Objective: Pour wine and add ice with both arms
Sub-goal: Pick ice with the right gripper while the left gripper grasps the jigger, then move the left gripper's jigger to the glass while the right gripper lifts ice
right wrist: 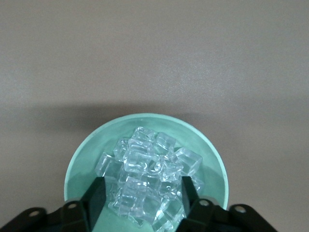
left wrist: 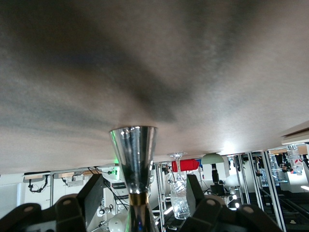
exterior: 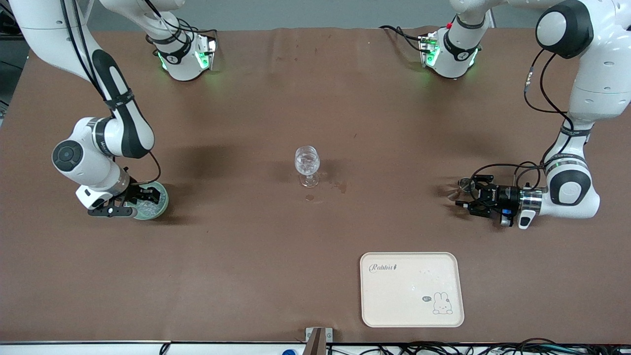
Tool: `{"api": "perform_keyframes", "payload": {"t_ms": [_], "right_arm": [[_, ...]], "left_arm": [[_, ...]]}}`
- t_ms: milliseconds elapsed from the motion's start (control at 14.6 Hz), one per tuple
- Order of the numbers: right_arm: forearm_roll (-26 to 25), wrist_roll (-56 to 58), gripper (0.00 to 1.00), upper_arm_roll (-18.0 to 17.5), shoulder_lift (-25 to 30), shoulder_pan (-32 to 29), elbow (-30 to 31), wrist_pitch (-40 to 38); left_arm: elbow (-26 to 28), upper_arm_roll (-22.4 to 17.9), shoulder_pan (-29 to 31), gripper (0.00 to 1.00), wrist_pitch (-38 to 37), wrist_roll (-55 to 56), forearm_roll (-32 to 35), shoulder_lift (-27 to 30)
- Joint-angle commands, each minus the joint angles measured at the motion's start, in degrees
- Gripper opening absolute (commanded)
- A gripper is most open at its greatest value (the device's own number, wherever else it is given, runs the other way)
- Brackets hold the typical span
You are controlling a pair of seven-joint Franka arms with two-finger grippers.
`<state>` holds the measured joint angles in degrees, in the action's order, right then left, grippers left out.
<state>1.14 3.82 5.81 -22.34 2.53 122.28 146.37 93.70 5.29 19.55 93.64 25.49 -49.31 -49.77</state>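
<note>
Over at the right arm's end, the right gripper (right wrist: 143, 193) hangs with fingers spread above ice (right wrist: 149, 181) in the green bowl (exterior: 157, 203). Left gripper (exterior: 468, 196) is closing around a metal jigger (left wrist: 133, 159), not yet clamping it, 3 o'clock of the wine glass (exterior: 307, 165).

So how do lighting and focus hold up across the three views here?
Front view: even light, soft arm shadows on the table, the glass a little glary. Left wrist view: tabletop smeared and blurry, metal jigger catching bright reflections. Right wrist view: sharp on the ice, with the bowl casting a soft shadow.
</note>
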Motion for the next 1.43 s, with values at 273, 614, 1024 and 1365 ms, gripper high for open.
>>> {"api": "perform_keyframes", "payload": {"t_ms": [273, 614, 1024, 1365], "right_arm": [[-0.09, -1.01, 0.36, 0.07, 0.46, 0.37, 0.94, -0.38], [-0.09, -1.10, 0.05, 0.07, 1.24, 0.29, 1.38, -2.66], [-0.09, -0.92, 0.05, 0.34, 5.82, -1.20, -11.58, -20.37], [-0.18, -0.49, 0.05, 0.69, 6.60, -3.23, -31.81, -40.51]], "left_arm": [[0.87, 0.25, 0.48, 0.50, -0.82, 0.70, -1.05, 0.46], [0.79, 0.43, 1.01, 0.18, -1.00, 0.35, -1.58, 0.73], [0.09, 0.60, 0.40, 0.00, -4.15, 1.48, -6.58, 0.72], [-0.53, 4.46, -0.30, 0.00, -3.38, 8.25, -7.65, 2.22]]}}
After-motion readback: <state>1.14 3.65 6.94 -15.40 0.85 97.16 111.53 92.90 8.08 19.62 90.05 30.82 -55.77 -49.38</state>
